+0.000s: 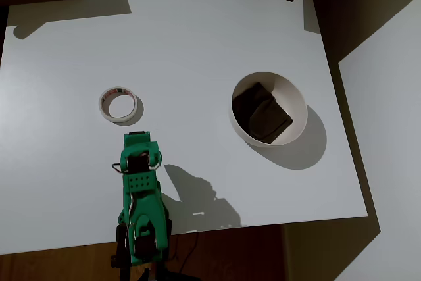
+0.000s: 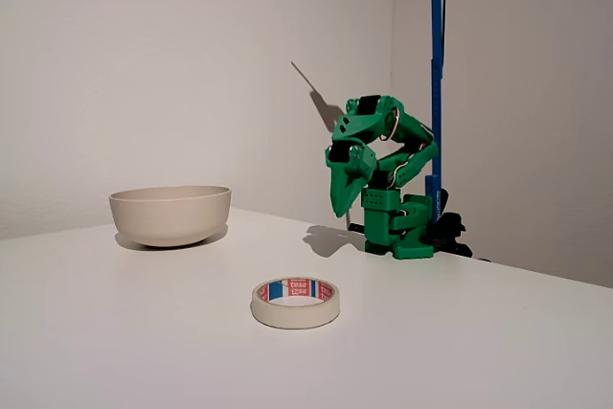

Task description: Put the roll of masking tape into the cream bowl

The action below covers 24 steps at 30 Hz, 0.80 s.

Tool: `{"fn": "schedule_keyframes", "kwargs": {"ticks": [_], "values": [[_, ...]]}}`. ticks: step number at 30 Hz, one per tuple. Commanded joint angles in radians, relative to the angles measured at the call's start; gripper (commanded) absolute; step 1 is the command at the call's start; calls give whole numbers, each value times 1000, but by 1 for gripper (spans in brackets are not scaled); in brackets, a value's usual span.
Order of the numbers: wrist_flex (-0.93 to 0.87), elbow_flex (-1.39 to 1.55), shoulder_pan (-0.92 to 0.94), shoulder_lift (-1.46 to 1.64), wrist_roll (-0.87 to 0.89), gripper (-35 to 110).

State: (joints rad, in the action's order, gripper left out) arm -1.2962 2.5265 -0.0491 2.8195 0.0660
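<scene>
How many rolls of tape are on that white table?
1. The roll of masking tape lies flat on the white table, just ahead of the green arm's gripper and apart from the cream bowl. The dark cloth in the bowl could hide another.

Overhead: white table (image 1: 197, 31), green arm at its near edge.
Roll of masking tape (image 1: 119, 104) lies just beyond gripper (image 1: 135, 139); cream bowl (image 1: 297, 100) near right edge.

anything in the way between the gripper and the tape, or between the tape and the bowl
Nothing visible. Bare table lies between the gripper and the roll of masking tape, and between the tape and the cream bowl.
</scene>
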Motion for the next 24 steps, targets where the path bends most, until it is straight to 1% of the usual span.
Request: {"fn": "schedule_keyframes", "kwargs": {"ticks": [1, 2, 3, 5, 6, 16, 24], "values": [[-58, -322, -21, -334, 15, -8], [-80, -376, -28, -410, 15, -8], [-98, -423, -35, -472, 21, -1], [-130, -491, -52, -561, 43, 20], [-130, -505, -66, -588, 43, 23], [-14, -515, -178, -741, 91, 21], [-3, -640, -141, -920, 74, 19]]}}
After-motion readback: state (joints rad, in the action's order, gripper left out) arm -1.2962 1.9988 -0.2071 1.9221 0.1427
